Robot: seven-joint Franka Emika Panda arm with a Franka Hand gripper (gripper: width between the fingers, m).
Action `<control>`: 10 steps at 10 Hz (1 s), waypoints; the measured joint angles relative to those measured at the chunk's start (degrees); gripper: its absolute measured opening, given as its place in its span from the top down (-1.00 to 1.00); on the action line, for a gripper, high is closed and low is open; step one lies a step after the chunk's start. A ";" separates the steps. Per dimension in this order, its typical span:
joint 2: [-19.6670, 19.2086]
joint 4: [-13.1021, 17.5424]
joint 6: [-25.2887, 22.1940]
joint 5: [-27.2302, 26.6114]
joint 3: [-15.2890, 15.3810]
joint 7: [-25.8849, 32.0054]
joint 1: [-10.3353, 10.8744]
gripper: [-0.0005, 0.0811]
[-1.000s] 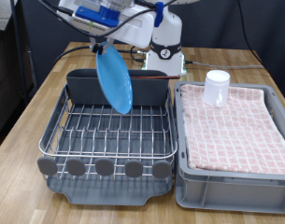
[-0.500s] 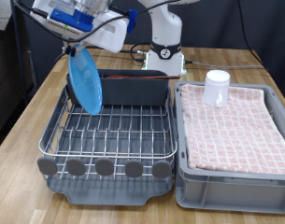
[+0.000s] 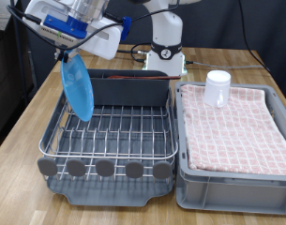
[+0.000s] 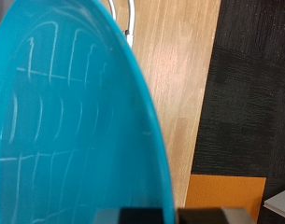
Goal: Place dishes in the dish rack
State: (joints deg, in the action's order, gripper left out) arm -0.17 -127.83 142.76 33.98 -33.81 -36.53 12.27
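My gripper (image 3: pixel 67 53) is shut on the top edge of the round light-blue plate (image 3: pixel 79 89). The plate hangs on edge over the exterior view's left side of the dish rack (image 3: pixel 110 133), its lower rim at the wire grid. In the wrist view the plate (image 4: pixel 67 121) fills most of the picture. The small white cup (image 3: pixel 218 88) stands on the pink checkered cloth in the grey bin (image 3: pixel 234 169). A reddish-brown strip, probably the wooden spoon (image 3: pixel 128 76), lies along the top of the rack's tall grey back compartment.
The grey bin stands right beside the rack on the exterior view's right. The robot's white base (image 3: pixel 164 56) and cables are behind the rack. The wooden table (image 3: pixel 21 141) ends close to the rack on the left; dark floor (image 4: pixel 245 93) lies beyond.
The gripper has carried the plate from above the rack's back middle to the exterior view's left and lower, down to the left side of the wire grid.
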 joint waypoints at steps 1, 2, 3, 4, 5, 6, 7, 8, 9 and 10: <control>-0.22 0.09 0.00 0.00 0.00 -0.06 0.01 0.93; -0.32 0.12 0.00 0.17 0.00 -0.13 0.03 0.93; -0.40 0.18 0.09 1.70 0.01 -0.55 0.06 0.93; -0.43 0.24 0.11 4.32 0.05 -1.29 0.13 0.93; -0.44 0.31 0.03 6.41 0.12 -2.18 0.26 0.93; -0.45 0.42 -0.22 7.71 0.25 -3.02 0.44 0.93; -0.51 0.46 -0.44 8.56 0.47 -3.89 0.64 0.93; -0.84 0.47 -0.54 9.12 0.84 -4.72 0.71 0.93; -1.49 0.49 -0.47 9.48 1.15 -5.59 0.78 0.93; -2.31 0.59 -0.40 10.24 1.50 -6.75 0.83 0.93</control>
State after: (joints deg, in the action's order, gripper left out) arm -2.48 -127.25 142.36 44.21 -32.31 -43.28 13.10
